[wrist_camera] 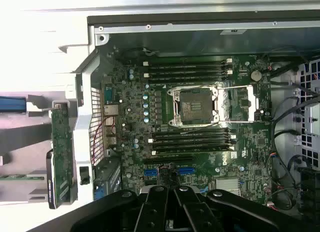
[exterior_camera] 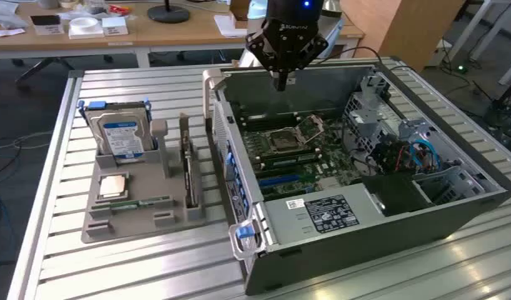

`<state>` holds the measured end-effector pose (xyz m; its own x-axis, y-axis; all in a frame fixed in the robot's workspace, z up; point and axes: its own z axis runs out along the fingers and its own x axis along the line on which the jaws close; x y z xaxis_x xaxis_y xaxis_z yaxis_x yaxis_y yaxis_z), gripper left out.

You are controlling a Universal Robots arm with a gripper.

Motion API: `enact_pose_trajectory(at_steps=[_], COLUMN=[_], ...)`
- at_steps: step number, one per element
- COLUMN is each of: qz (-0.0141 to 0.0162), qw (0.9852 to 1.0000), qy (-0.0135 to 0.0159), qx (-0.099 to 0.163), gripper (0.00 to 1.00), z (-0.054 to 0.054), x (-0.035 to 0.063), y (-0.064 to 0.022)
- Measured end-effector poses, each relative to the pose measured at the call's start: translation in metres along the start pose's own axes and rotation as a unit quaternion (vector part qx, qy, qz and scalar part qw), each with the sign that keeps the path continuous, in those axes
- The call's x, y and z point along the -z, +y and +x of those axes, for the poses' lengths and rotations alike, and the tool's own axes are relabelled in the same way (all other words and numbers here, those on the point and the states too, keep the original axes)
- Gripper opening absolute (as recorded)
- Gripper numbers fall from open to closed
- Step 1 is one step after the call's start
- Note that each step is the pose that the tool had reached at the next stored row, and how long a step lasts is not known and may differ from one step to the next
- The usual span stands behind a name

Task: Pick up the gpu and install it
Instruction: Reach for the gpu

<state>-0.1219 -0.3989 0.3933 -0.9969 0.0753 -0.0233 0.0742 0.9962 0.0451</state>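
Exterior view: The gripper (exterior_camera: pixel 280 82) hangs over the open computer case (exterior_camera: pixel 364 250), near the case's far wall and above the motherboard (exterior_camera: pixel 301 161). Its fingers are brought together to a narrow tip with nothing between them. The case lies on its side on a slatted metal table (exterior_camera: pixel 138 269), interior facing up, and the CPU socket (exterior_camera: pixel 290 139) is exposed just beyond the middle of the board.

The gpu (exterior_camera: pixel 188 172) is not in the case. It stands on its long edge in a slot of the grey holder tray (exterior_camera: pixel 113 228), which sits on the table toward the exterior view's left of the case. The card is on the side of the tray nearest the case and well apart from the gripper. A hard drive (exterior_camera: pixel 122 136) with a blue-white label stands upright in the same tray, farther from the case.

Wrist view: The camera looks down into the case (wrist_camera: pixel 200 39) at the motherboard (wrist_camera: pixel 130 142), with the CPU socket (wrist_camera: pixel 194 106) near the middle and rows of dark memory slots (wrist_camera: pixel 190 69) on either side of it. The gripper (wrist_camera: pixel 170 197) appears at the edge of the picture, with its fingers (wrist_camera: pixel 156 204) converging, closed and empty. The gpu (wrist_camera: pixel 61 152) is seen edge-on outside the case, just beside the perforated end wall and untouched.
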Motion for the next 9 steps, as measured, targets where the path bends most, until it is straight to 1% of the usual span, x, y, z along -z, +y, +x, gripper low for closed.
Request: enact_pose_trajectory(at_steps=[9], qz=[0.0000], qw=[1.0000], qy=[0.0000], qx=[0.000], gripper=[0.11], z=[0.0000], x=[0.0000], y=[0.0000])
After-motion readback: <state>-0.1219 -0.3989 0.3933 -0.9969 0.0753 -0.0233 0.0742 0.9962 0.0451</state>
